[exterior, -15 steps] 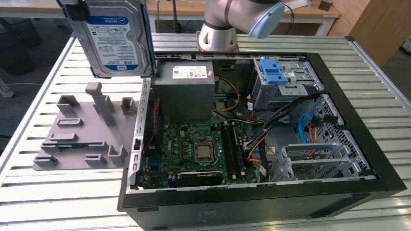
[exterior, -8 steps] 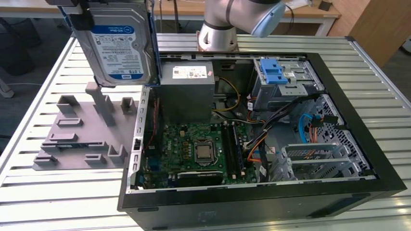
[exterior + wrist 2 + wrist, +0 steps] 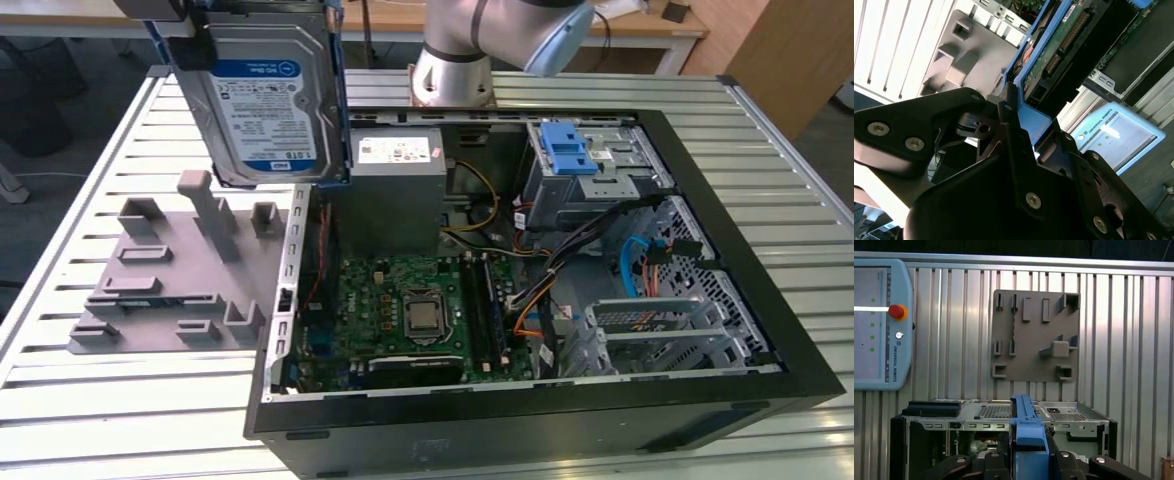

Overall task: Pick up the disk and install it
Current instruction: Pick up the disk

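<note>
- Holds the disk [image 3: 267, 95] in the clenched tool [image 3: 1016, 117], gripped by the blue rail frame [image 3: 1026, 432] along one edge; hangs near upright, label outward, touching nothing else.
- Reads as the carry step: pick-up done, install not yet done.
- Below the tool: one grey holder plate [image 3: 160, 285], lying on the slatted worktop [image 3: 80, 190].
- Beside and lower than the tool: one open computer case [image 3: 534, 425], board and wiring exposed.
- Farthest from the tool, across the case: one drive cage with one blue latch [image 3: 577, 150], by judgement the disk's place.
- Calls, as far as can be judged, for squaring the rails to that cage and keeping off the loose cables [image 3: 625, 262] close by it.
- Tally: one disk, one tool, one plate, one case, one latch.
</note>
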Controlling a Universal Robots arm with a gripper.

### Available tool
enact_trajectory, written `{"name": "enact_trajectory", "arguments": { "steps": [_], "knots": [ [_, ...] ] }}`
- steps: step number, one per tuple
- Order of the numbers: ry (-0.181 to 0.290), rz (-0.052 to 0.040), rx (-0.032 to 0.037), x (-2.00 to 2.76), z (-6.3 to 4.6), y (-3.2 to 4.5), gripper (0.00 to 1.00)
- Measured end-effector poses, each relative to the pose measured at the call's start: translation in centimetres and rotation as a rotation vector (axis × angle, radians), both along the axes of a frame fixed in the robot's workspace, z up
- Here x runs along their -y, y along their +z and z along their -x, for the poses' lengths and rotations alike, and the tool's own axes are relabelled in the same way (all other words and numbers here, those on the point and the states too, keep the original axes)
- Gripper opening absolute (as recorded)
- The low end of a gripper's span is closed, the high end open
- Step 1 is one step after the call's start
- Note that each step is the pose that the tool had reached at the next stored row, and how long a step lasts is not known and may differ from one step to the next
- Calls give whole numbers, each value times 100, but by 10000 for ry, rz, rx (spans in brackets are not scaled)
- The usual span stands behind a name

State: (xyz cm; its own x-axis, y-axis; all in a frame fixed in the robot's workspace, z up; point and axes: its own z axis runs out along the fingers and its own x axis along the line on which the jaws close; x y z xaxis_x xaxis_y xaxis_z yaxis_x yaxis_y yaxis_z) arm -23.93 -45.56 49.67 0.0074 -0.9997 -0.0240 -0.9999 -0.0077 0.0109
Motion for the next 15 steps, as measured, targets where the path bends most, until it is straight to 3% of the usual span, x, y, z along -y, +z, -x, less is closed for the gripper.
{"name": "enact_trajectory", "arguments": {
  "steps": [15],
  "knots": [
    [-1,0,-1,13,-285,-6,36]
  ]
}}
